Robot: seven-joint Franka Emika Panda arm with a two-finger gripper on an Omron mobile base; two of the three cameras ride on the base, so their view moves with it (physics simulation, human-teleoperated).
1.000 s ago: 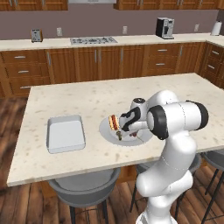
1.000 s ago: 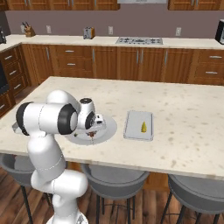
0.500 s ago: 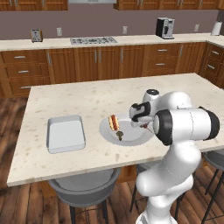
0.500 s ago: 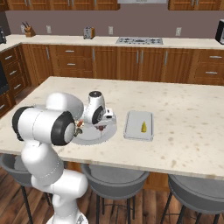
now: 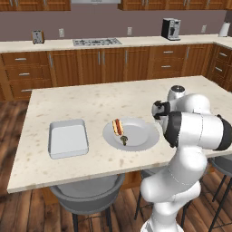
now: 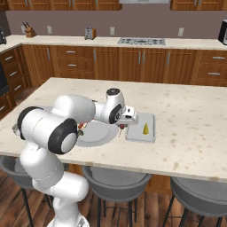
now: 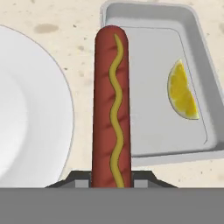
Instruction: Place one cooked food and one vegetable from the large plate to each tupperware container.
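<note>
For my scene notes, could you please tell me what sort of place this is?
A rendered home kitchen, most likely: wooden cabinets line the back wall, a gas cooktop sits in the counter, and a stone-topped island has bar stools tucked under it.

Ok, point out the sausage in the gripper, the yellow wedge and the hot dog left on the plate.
sausage [image 7: 111, 109], hand view, on its mid-length beside the mustard line.
yellow wedge [image 7: 181, 92], hand view, centre of the wedge, lying in the tray.
hot dog [image 5: 118, 127], left base view, middle of the bun.
</note>
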